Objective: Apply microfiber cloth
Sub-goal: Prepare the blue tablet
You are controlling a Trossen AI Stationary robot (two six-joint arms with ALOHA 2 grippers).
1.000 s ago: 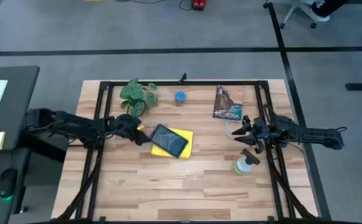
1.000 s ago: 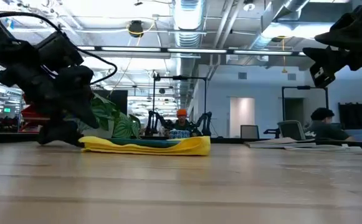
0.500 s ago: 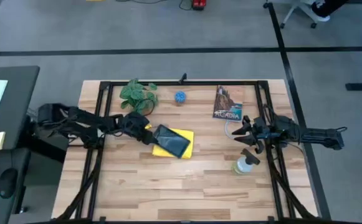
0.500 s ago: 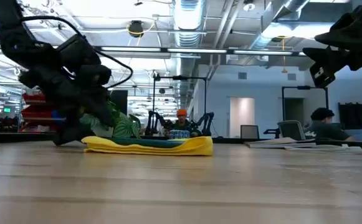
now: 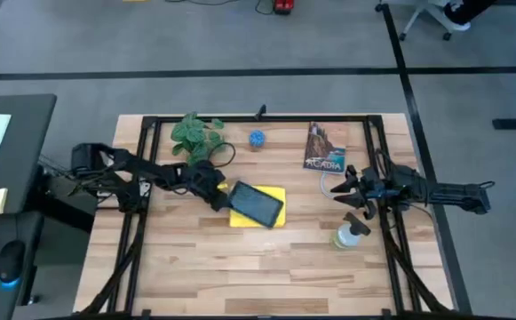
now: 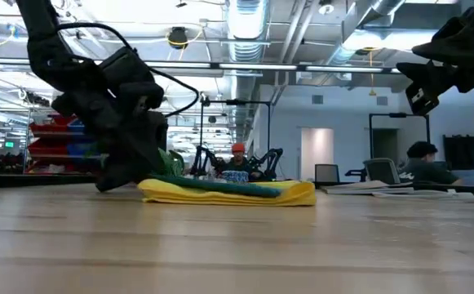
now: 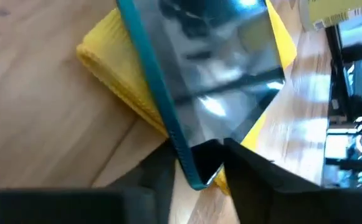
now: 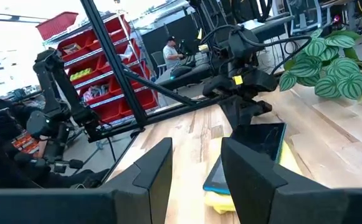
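The yellow microfiber cloth (image 5: 259,217) lies flat on the table's middle, and the dark tablet (image 5: 258,204) with a teal rim rests on top of it. My left gripper (image 5: 217,187) reaches in low from the table's left and is shut on the tablet's left corner. In the low view the cloth (image 6: 228,193) shows as a yellow pad right of my left gripper (image 6: 135,175). My right gripper (image 5: 345,193) hangs open above the table's right part, well apart from the cloth, with nothing between its fingers (image 8: 255,168). My left gripper pinches the tablet's corner (image 7: 198,175), the one nearest the table's left edge, between its two fingers (image 7: 246,174). The fingers come slanting down from the table's left. The tablet lies on the cloth. Whether cloth is also caught between the fingers, I cannot tell.
A potted plant (image 5: 197,135), a small blue ball (image 5: 257,139) and a book (image 5: 325,147) stand along the far edge. A spray bottle (image 5: 348,233) stands below my right gripper. Black frame rails (image 5: 142,169) run down both sides. Bare wood fills the near half.
My left gripper has moved toward the table's right edge, staying low. The tablet and the cloth under it have slid along the table to the right with it, and both have turned a little. My right arm has kept still.
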